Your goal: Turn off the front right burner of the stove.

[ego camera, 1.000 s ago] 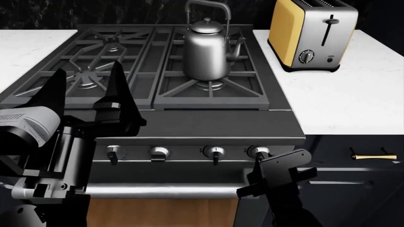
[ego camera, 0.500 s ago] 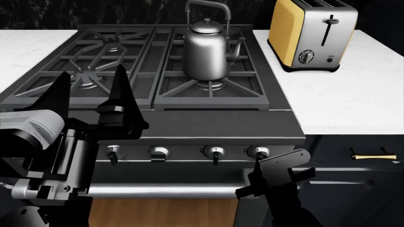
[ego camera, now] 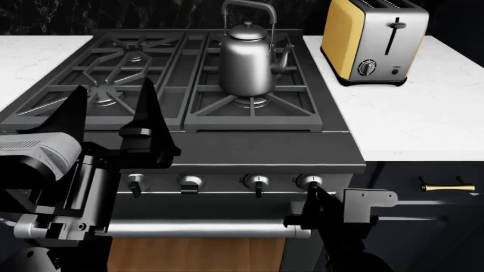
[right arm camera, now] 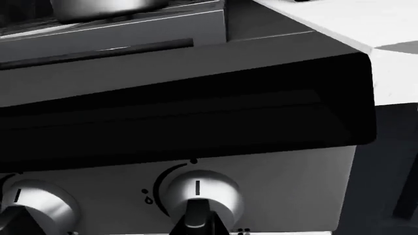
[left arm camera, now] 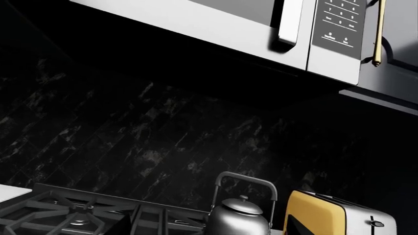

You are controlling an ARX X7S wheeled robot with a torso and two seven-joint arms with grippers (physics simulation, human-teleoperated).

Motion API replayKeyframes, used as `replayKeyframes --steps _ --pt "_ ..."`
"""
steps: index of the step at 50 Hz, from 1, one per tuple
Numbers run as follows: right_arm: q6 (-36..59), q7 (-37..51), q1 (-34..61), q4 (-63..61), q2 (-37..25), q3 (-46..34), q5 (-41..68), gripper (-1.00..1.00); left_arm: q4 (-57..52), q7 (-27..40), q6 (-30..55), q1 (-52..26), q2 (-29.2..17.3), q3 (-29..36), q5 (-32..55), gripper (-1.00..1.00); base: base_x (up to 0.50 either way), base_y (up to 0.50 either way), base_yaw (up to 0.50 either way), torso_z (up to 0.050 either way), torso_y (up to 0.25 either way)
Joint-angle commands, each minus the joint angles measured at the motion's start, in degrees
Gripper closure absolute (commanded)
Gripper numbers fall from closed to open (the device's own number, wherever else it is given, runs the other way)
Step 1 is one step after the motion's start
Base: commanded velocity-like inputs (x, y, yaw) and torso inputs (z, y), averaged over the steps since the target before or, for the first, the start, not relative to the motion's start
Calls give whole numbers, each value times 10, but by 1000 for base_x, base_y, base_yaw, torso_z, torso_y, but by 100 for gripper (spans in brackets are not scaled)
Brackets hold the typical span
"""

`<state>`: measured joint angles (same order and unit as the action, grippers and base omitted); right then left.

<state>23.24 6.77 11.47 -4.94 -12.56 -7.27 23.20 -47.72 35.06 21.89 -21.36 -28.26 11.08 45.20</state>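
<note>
Right gripper (ego camera: 311, 208) has rolled about its axis since a second ago, now just below the rightmost knob (ego camera: 309, 182) on the stove (ego camera: 250, 146) front panel; can't tell its jaw state. Front right burner (ego camera: 250, 102) sits under the kettle (ego camera: 246, 58). Left gripper (ego camera: 110, 113) spread, idle.

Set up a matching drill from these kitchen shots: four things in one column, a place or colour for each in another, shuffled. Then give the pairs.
Things:
1. kettle
2. toaster
3. right gripper
4. left gripper

Descriptions:
A. yellow-sided, on the white counter beside the stove
B. low at the stove's front, just below the rightmost knob
C. shiny steel, standing on the right-hand grate
D. raised with its two black fingers spread apart, in front of the left-hand grates

Pairs: 1-C, 2-A, 3-B, 4-D
</note>
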Motion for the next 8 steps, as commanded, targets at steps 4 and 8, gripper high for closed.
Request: replayKeyframes --steps 4,8 --pt "-17 -8 -1 -23 29 69 83 100 -4 3 0 -1 -4 1 5 -100 0 0 -1 0 4" --pt "-16 -7 -2 -27 28 66 84 100 -5 3 -1 0 -5 1 5 -100 -3 0 -3 0 3"
